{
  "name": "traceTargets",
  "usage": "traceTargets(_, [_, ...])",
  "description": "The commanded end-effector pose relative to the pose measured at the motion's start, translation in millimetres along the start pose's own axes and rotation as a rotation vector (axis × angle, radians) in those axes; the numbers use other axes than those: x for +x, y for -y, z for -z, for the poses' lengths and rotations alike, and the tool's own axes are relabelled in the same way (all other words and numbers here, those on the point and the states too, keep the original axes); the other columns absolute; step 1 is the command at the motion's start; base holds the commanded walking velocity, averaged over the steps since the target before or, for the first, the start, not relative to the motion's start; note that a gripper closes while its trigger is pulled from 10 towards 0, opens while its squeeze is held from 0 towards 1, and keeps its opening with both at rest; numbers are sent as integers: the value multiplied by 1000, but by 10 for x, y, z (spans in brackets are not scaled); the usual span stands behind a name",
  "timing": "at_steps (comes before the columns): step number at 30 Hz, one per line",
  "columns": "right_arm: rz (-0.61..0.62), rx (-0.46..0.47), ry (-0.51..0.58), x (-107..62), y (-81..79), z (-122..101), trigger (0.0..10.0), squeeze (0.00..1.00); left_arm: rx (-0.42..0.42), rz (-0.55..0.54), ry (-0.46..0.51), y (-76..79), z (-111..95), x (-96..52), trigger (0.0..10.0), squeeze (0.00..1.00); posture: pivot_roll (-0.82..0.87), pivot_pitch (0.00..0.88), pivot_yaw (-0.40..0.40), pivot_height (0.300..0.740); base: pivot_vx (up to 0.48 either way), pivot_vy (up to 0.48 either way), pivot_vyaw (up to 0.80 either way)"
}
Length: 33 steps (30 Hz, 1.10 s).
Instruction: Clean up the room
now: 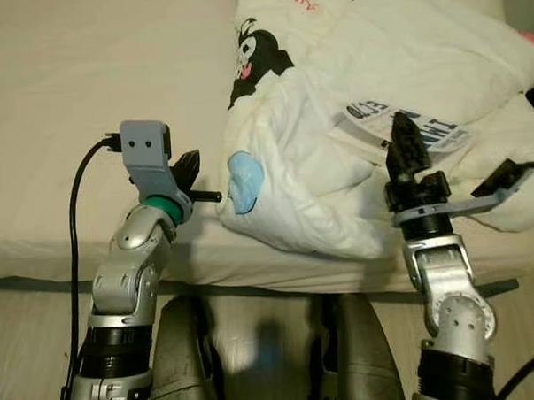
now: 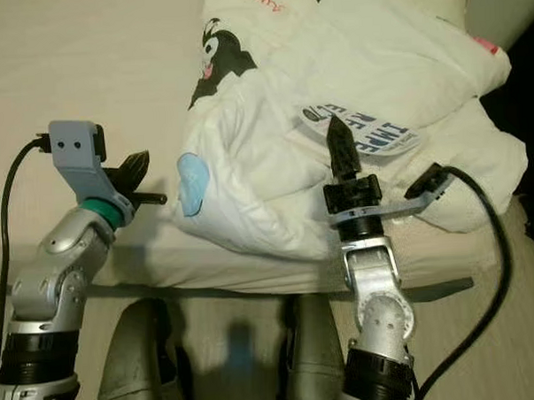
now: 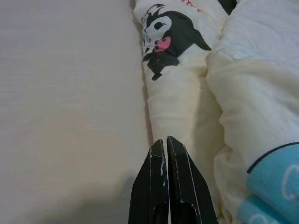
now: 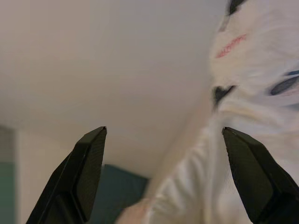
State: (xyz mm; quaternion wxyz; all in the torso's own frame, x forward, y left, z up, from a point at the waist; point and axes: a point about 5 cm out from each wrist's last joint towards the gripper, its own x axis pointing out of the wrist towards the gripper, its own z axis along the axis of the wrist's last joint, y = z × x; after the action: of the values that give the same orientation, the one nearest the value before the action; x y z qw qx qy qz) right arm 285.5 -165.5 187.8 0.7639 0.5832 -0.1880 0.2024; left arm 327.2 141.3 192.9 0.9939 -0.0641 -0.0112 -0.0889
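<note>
The robot stands at the edge of a bed with a cream sheet; a big white blanket lies bunched in a heap on it, so the job right now looks like pulling that blanket flat. To do this well, each pincer should grab a thick fold near the edge, not a thin bit that slips out; both should grip before any pulling starts; then the pull should be slow and even, so the blanket spreads and does not slide off the bed.

The left pincer has its two black fingers pressed together with nothing between them; it needs to open first. The blanket's near edge is just beside its tips, on the side toward the other arm; the fold with the black and white cartoon face runs on ahead of the tips, and the light blue patch sits close by, beside the tips on the inner side. Bare sheet lies on its outer side.

The right pincer is raised over the heap with its fingers wide apart and empty; the blanket is under it and ahead of it, with the round blue and white print close beside its tips. I cannot tell if the tips touch the cloth; it should go down into a fat fold and then close.
</note>
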Motion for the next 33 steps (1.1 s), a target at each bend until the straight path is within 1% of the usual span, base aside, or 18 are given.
traceTargets(1, [74,81,9,-251,152,144,10000,1000,7,-1,-21,2,65,-3,10000,0,5,203,27,585,0,0,0])
traceTargets(2, [153,80,84,-313,283,95,10000,16,6,2,-22,13,72,-2,10000,0,6,202,33,585,0,0,0])
traceTargets(3, [222,84,157,-369,380,51,10000,0,5,7,-25,21,79,-2,10000,0,-1,202,41,585,0,0,0])
traceTargets(4, [259,92,208,-409,437,21,10000,0,5,10,-27,25,84,-3,10000,0,-3,202,43,585,0,0,0])
traceTargets(7, [268,95,225,-436,451,14,10000,0,6,16,-31,29,93,-2,10000,0,-12,198,48,585,0,0,0])
traceTargets(9, [292,94,251,-494,485,-21,10000,0,11,29,-36,40,103,26,10000,0,-23,193,50,585,0,0,0])
traceTargets(13, [325,85,253,-545,518,-30,10000,0,18,42,-36,56,106,50,10000,0,-26,190,47,585,0,0,0])
traceTargets(15, [316,67,228,-550,479,-45,10000,0,15,56,-28,104,90,75,10000,0,-47,171,53,585,0,0,0])
traceTargets(16, [316,67,228,-550,479,-45,10000,0,15,56,-28,104,90,75,10000,0,-47,171,53,585,0,0,0])
traceTargets(18, [287,23,184,-546,394,-67,10000,0,-1,72,-29,166,110,90,10000,0,-79,159,63,585,0,0,0])
traceTargets(19, [287,23,184,-546,394,-67,10000,0,-1,72,-29,166,110,90,10000,0,-79,159,63,585,0,0,0])
traceTargets(20, [303,-23,187,-612,368,-108,10000,0,-4,115,-41,264,163,109,10000,0,-112,132,95,585,0,0,0])
traceTargets(21, [353,-54,204,-667,411,-113,10000,0,-3,139,-44,303,164,138,10000,0,-116,129,101,585,0,0,0])
traceTargets(24, [481,-101,241,-862,523,-81,10000,0,2,196,-40,392,126,201,10000,0,-140,111,125,585,0,0,0])
traceTargets(32, [481,-101,241,-862,523,-81,10000,0,2,196,-40,392,126,201,10000,0,-140,111,125,585,0,0,0])
traceTargets(33, [504,-108,248,-902,543,-77,10000,0,6,204,-39,406,122,210,10000,0,-140,111,125,585,0,0,0])
